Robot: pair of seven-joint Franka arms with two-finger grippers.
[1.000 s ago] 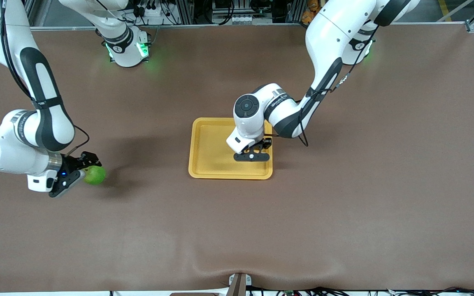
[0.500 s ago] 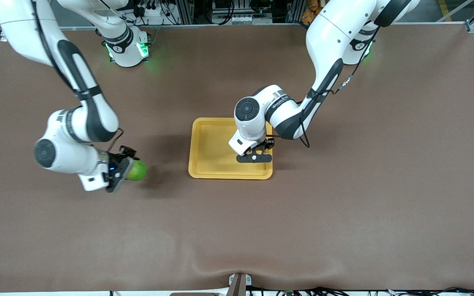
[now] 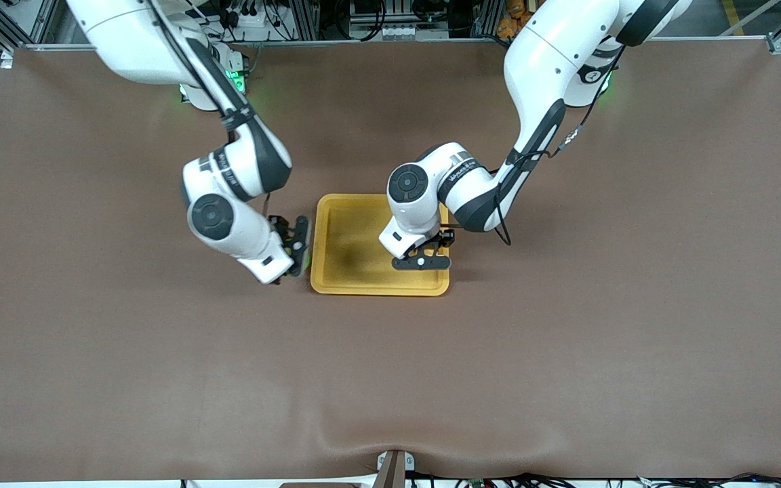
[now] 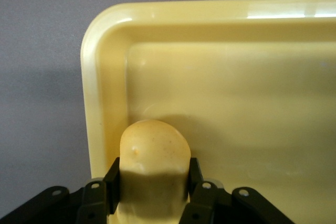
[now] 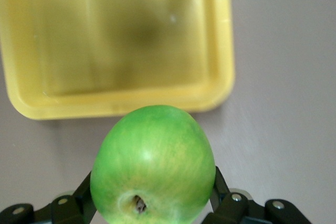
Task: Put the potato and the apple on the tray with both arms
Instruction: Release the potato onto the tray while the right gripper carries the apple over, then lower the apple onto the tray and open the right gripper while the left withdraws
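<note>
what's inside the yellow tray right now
The shallow yellow plastic tray has a bare floor. The left gripper holds the lumpy yellow potato inside one corner; contact underneath is hidden. The right gripper holds the round green apple just outside the rim.

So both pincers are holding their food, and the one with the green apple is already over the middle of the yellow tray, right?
Not quite. The right pincer holding the apple is just outside the tray's rim, over the table, as the right wrist view shows. The left pincer does hold the potato, over the tray.
</note>
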